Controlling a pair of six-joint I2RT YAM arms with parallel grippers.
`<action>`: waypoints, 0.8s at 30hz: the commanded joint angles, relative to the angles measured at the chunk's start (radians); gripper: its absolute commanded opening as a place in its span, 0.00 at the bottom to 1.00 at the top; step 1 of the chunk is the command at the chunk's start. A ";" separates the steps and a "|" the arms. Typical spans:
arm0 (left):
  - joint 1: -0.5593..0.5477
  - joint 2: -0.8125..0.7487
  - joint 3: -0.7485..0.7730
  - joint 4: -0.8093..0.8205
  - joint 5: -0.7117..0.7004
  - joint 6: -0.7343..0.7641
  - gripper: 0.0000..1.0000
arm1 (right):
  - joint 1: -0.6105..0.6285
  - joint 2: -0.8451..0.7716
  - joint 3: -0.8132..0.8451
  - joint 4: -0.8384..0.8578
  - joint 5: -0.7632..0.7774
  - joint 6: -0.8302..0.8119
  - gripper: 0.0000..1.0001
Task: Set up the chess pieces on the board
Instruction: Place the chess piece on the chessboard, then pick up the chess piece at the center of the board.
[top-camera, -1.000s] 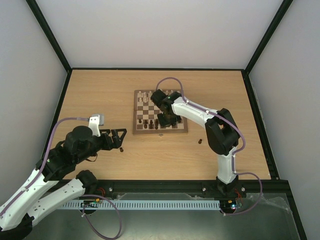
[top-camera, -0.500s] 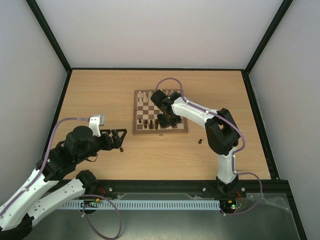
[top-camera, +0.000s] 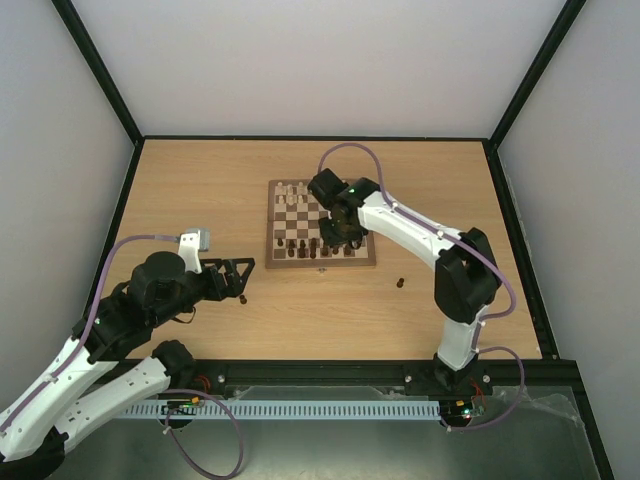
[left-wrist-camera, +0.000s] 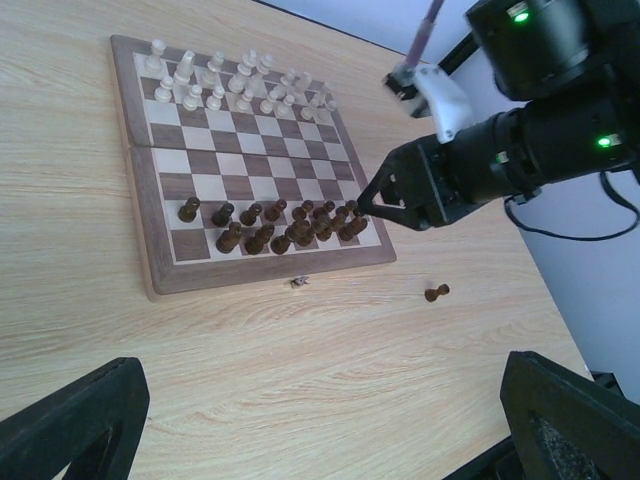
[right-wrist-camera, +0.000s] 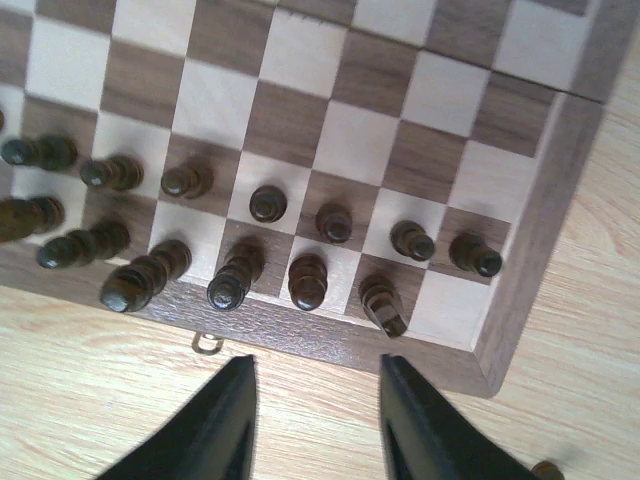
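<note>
Right gripper (right-wrist-camera: 315, 385): jaws narrowly parted, empty, bottom centre | dark chess pieces (right-wrist-camera: 308, 280): two rows along board (right-wrist-camera: 530, 300) edge, just above fingertips | stray dark pawn (right-wrist-camera: 545, 470): on tabletop (right-wrist-camera: 100, 400), lower right corner | left gripper (left-wrist-camera: 320, 430): spread wide.

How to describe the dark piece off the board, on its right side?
Start at the checkered board in the middle of the table. Look on the bare wood beyond its near right corner: a single dark piece. Its dark neighbours stand in rows on the squares; this one is alone.
</note>
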 joint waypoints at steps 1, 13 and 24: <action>0.000 0.010 -0.007 0.026 0.009 0.003 0.99 | -0.004 -0.112 -0.029 -0.056 0.062 0.045 0.38; 0.000 0.108 -0.002 0.062 0.026 0.052 0.99 | -0.018 -0.411 -0.376 0.030 0.153 0.218 0.98; 0.001 0.186 -0.015 0.100 0.068 0.082 0.99 | -0.168 -0.552 -0.661 0.134 0.072 0.296 0.88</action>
